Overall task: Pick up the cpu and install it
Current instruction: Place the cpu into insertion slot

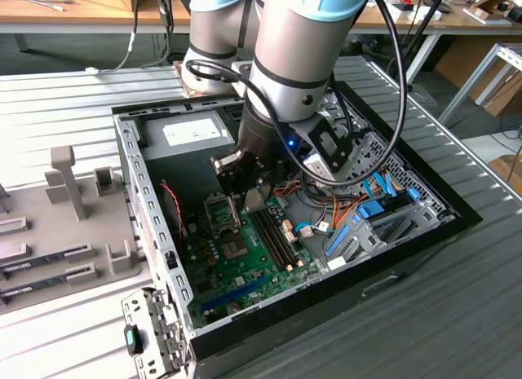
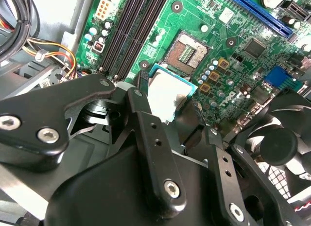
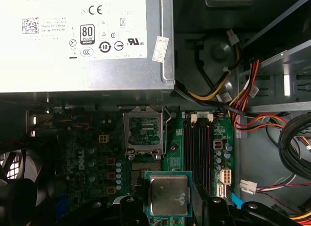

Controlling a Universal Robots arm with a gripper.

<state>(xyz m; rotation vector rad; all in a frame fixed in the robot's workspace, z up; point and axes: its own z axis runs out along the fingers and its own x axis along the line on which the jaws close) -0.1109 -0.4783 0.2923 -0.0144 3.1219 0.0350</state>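
Observation:
My gripper (image 3: 168, 202) is shut on the cpu (image 3: 168, 194), a small square chip with a silvery-grey top, held flat by two opposite edges between black fingers (image 3: 200, 199). It hangs over the green motherboard (image 2: 233, 22) inside the open computer case. The open socket (image 2: 187, 51), with its gold contacts bare, lies just beyond the chip in the second wrist view. Its metal load plate (image 3: 143, 131) stands raised toward the power supply. In the exterior view the gripper (image 1: 253, 198) sits low in the case, with the cpu (image 1: 255, 201) above the board beside the socket (image 1: 235, 248).
A big grey power supply (image 3: 82, 41) fills the case's far end. Black memory slots (image 3: 199, 143) run beside the socket, a black fan (image 2: 282, 148) sits on the other side, and coloured cables (image 3: 252, 104) crowd the drive bay. A grey fixture tray (image 1: 49, 257) lies at the exterior view's left.

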